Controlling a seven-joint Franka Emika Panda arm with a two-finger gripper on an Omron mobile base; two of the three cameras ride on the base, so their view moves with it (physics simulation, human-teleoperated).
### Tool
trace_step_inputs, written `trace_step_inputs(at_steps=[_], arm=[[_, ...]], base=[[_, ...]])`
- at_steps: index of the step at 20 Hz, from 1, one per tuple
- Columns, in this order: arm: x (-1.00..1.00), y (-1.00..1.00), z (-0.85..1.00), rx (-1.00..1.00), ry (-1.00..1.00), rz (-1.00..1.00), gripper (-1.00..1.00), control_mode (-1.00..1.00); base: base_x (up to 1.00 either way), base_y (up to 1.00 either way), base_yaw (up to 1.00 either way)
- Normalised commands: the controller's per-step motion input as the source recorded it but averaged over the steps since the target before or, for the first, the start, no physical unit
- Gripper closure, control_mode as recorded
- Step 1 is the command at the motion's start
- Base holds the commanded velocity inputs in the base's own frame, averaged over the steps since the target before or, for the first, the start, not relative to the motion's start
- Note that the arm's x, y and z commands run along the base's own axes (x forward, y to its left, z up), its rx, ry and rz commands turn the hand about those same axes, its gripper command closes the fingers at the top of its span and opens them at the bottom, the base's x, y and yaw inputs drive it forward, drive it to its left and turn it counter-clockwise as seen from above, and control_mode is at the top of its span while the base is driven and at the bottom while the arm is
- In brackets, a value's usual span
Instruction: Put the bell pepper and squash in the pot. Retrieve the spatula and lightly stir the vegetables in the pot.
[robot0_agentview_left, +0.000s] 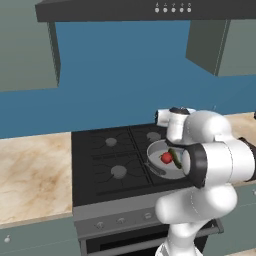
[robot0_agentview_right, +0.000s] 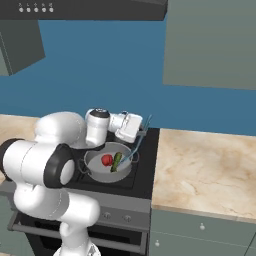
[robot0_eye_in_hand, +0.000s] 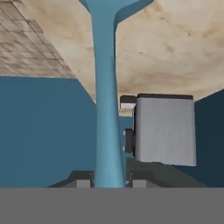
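Now the jaws are clamped on the spatula (robot0_eye_in_hand: 105, 109) by its handle, its head down in the pot (robot0_agentview_right: 95, 172) on the stove (robot0_agentview_left: 95, 160) beside the bell pepper (robot0_agentview_right: 106, 160) and squash (robot0_agentview_right: 116, 161); light, stiff, likely slippery, so a handle grip suits gentle stirring

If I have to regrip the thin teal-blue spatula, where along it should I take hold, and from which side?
Grip the thin teal-blue spatula on its long narrow handle, well above the head. It leans with its lower end in the wide grey metal pot, handle rising toward the right rear. Come from that upper end, where the gripper is shut on it now; the stem fits between the fingers.
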Motion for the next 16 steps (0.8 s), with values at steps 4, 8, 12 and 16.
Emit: trace_step_inputs(at_steps=[4, 8, 12, 16], arm=[[0.00, 0.38, -0.02, 0.00, -0.15, 0.00, 1.00, -1.00], [0.00, 0.17, -0.21, -0.09, -0.11, 0.00, 1.00, -1.00], [0.00, 0.06, 0.01, -0.07, -0.04, 0.00, 1.00, -1.00], [0.08, -0.20, 0.16, 0.00, 0.00, 0.00, 1.00, -1.00]], base=[[0.00, 0.00, 0.00], [0.00, 0.00, 0.00], [0.00, 0.00, 0.00], [0.00, 0.00, 0.00]])
